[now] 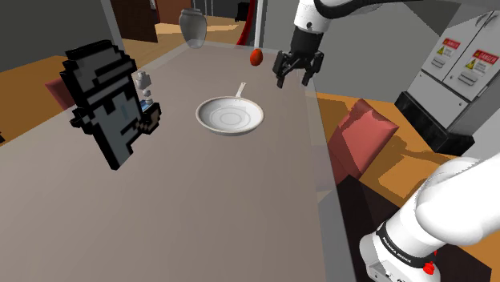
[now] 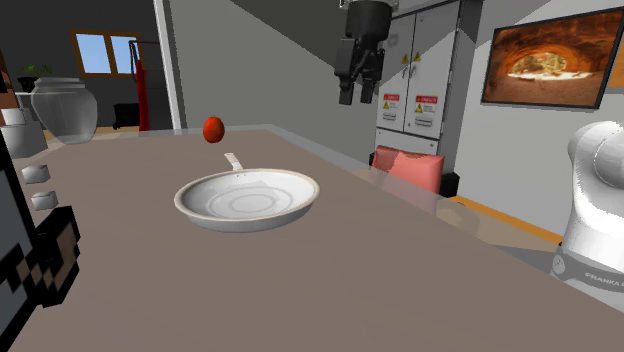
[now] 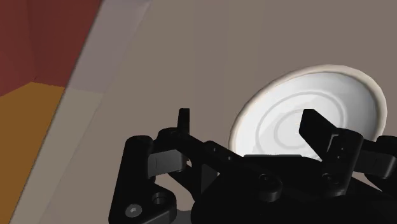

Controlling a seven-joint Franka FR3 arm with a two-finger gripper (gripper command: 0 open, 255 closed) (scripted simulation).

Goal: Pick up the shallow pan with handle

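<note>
1 pan [image 1: 230, 117], handle [image 1: 239, 89] toward red ball [image 1: 256, 57]

You get flat, even light in all 3 views, no hard sun. In the shoulder view the table [image 1: 200, 208] reads dull grey-brown w/ a paler sheen strip along its far edge. The orange floor [image 1: 425, 160] has darker shadow patches by the red chair [image 1: 364, 132]. The pan [image 1: 230, 117] is the brightest thing on the table, w/ soft grey shading inside the rim and only a faint shadow under it. 2nd exterior view: windows [image 2: 100, 50] glow blue at the back, and the room round them is dim. Wrist view: the gripper [image 3: 248, 121] is near-solid black, w/ little detail.
</note>
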